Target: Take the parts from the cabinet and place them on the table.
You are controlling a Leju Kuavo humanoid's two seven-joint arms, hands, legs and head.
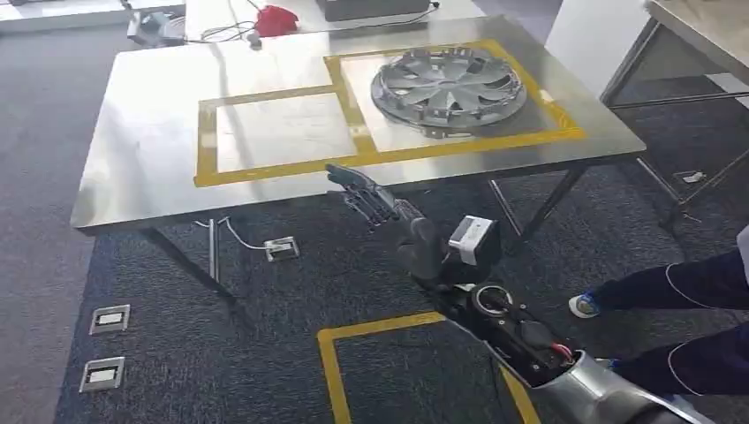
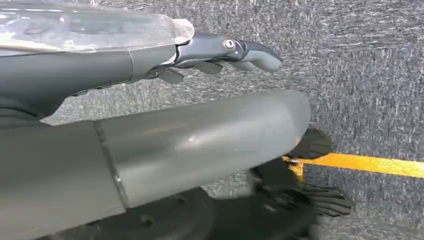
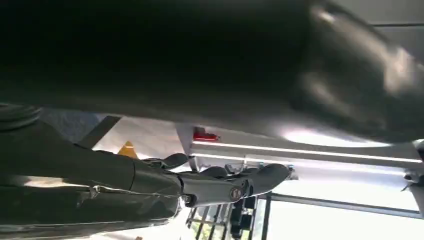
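A silver wheel cover lies flat on the steel table, inside the right one of two yellow-taped rectangles. The left taped rectangle holds nothing. My right hand reaches forward at the table's near edge, fingers stretched out and apart, holding nothing; it is in front of the wheel cover and apart from it. The right wrist view shows the same hand empty, with the table edge beyond it. My left hand hangs over the grey carpet, fingers loosely extended and empty.
A person's blue-trousered legs and shoe stand on the right, close to my right arm. A red object and cables lie at the table's far edge. Another table stands at the right. Yellow floor tape and floor sockets mark the carpet.
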